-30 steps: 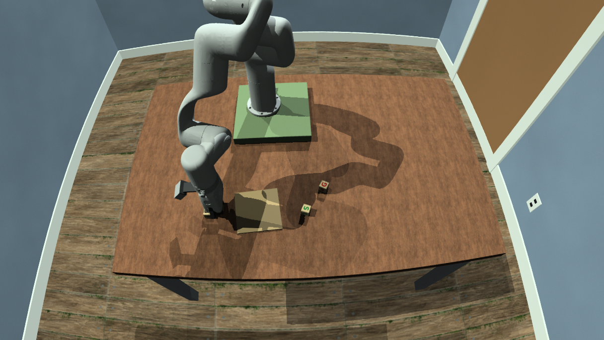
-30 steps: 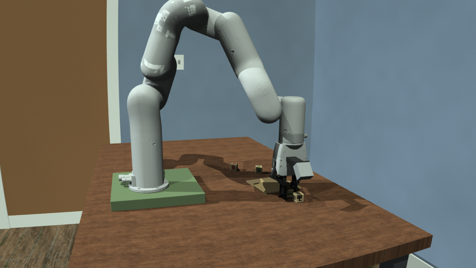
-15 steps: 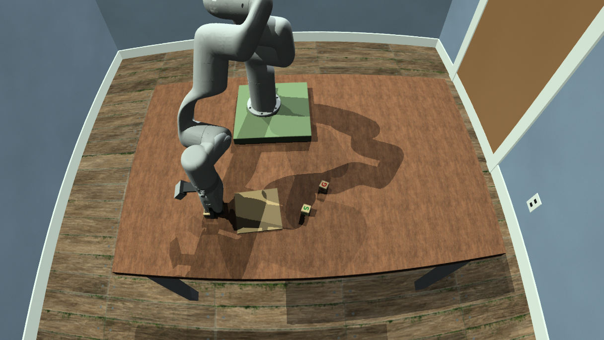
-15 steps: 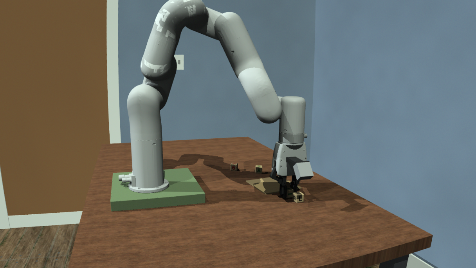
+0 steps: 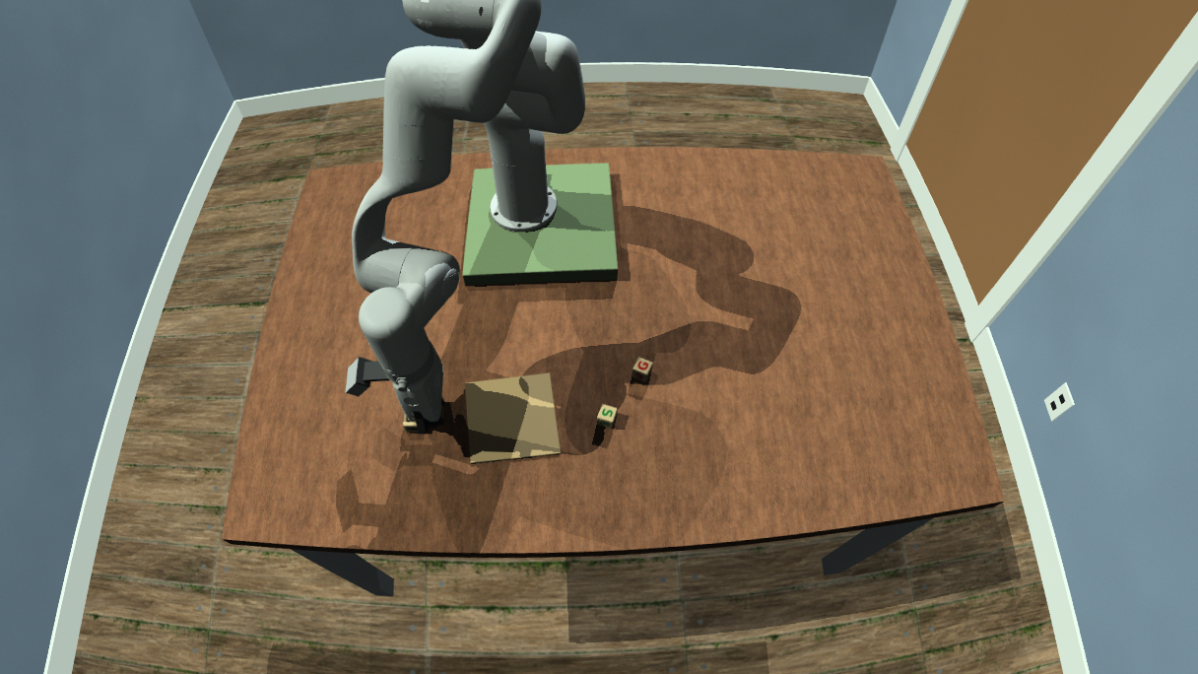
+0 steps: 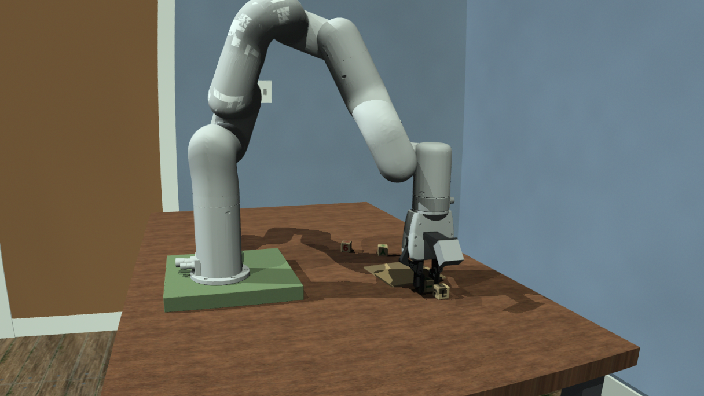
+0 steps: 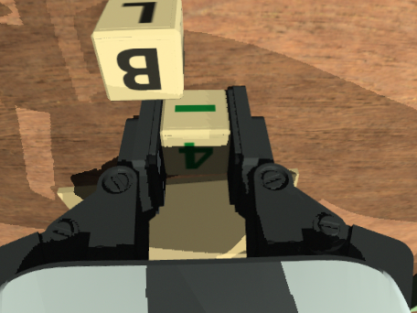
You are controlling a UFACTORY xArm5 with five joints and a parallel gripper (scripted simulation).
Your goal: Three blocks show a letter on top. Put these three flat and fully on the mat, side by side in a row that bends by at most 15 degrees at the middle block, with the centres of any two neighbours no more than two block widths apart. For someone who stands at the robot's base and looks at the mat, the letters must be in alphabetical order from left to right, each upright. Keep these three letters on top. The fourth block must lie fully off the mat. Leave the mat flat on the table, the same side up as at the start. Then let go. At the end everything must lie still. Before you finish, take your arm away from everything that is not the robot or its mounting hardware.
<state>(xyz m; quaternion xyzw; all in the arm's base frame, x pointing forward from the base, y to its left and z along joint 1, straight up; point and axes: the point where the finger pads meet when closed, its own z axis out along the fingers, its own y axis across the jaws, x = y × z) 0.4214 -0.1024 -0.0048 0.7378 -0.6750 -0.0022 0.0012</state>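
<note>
My gripper (image 7: 196, 113) is shut on a cream block (image 7: 194, 125) that shows a green 4 and a green dash. It is down at table height, just off the left edge of the tan mat (image 5: 512, 416). The B block (image 7: 141, 48), with an L on one side, stands on the table right beside the held block; I cannot tell whether they touch. In the exterior view the B block (image 6: 441, 290) is next to the fingers (image 6: 423, 283). In the top view the arm (image 5: 416, 421) hides it almost wholly. The S block (image 5: 607, 413) and the G block (image 5: 642, 366) stand on the table right of the mat.
The arm's green base plate (image 5: 540, 225) is at the back of the table. The mat lies under part of the arm's shadow. The table's front edge is well beyond the mat.
</note>
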